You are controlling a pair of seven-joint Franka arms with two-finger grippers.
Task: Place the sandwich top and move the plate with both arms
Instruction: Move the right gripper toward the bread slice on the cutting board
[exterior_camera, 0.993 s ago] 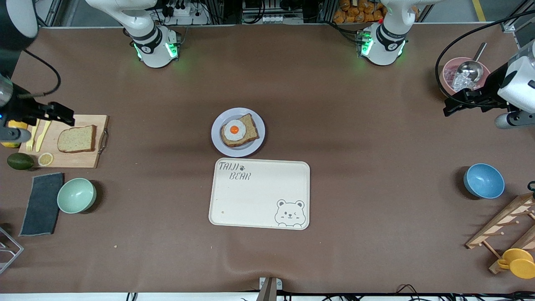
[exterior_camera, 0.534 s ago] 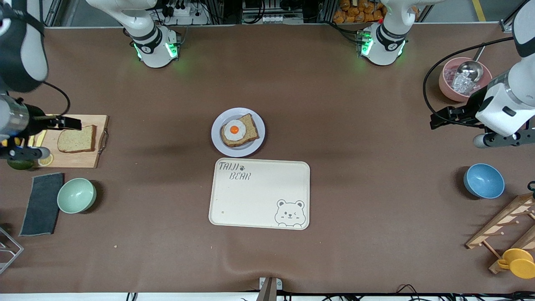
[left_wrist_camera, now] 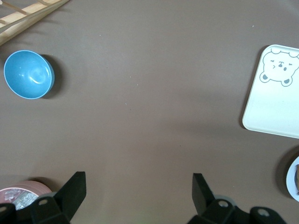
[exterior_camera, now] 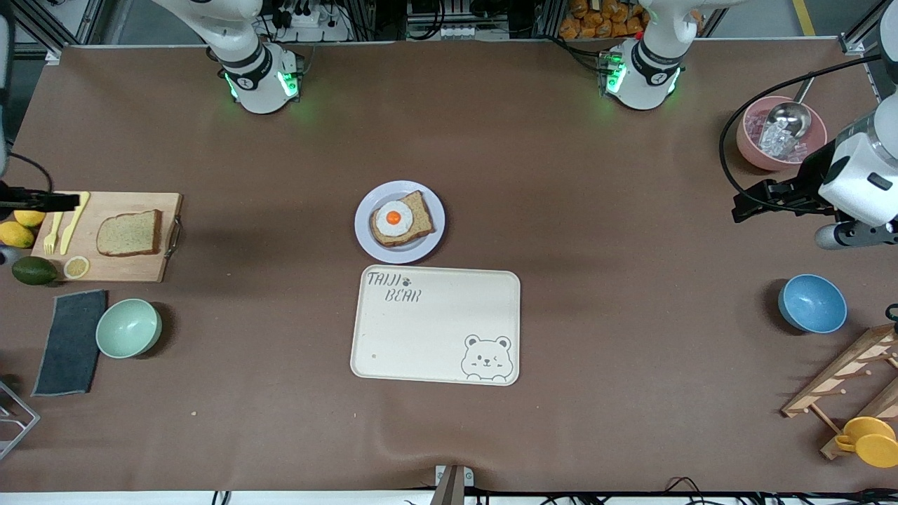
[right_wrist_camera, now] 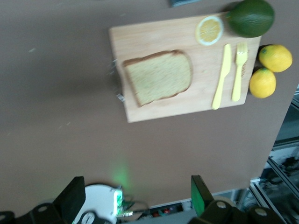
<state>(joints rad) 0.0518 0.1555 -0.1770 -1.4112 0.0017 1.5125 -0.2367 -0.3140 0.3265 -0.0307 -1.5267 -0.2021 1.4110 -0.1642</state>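
Observation:
The sandwich top (exterior_camera: 129, 233) is a plain brown slice lying on a wooden cutting board (exterior_camera: 119, 268) at the right arm's end of the table; it also shows in the right wrist view (right_wrist_camera: 158, 77). The lavender plate (exterior_camera: 365, 230) sits mid-table and carries a slice with a fried egg (exterior_camera: 400, 219). My right gripper (exterior_camera: 43, 202) hangs open over the board's outer edge, empty (right_wrist_camera: 136, 186). My left gripper (exterior_camera: 751, 202) hovers open and empty over bare table at the left arm's end (left_wrist_camera: 138, 186). The plate's rim (left_wrist_camera: 293, 179) just shows in the left wrist view.
A cream bear-print tray (exterior_camera: 435, 325) lies next to the plate, nearer the front camera. On the board lie a yellow knife and fork (exterior_camera: 66, 223) and a lemon slice. A green bowl (exterior_camera: 128, 327), a blue bowl (exterior_camera: 812, 303) and a pink bowl with a scoop (exterior_camera: 775, 133) stand near the table ends.
My right gripper has drawn back from over the board toward the table's end. The left gripper has shifted slightly over its end of the table. Bread and plate have not moved.

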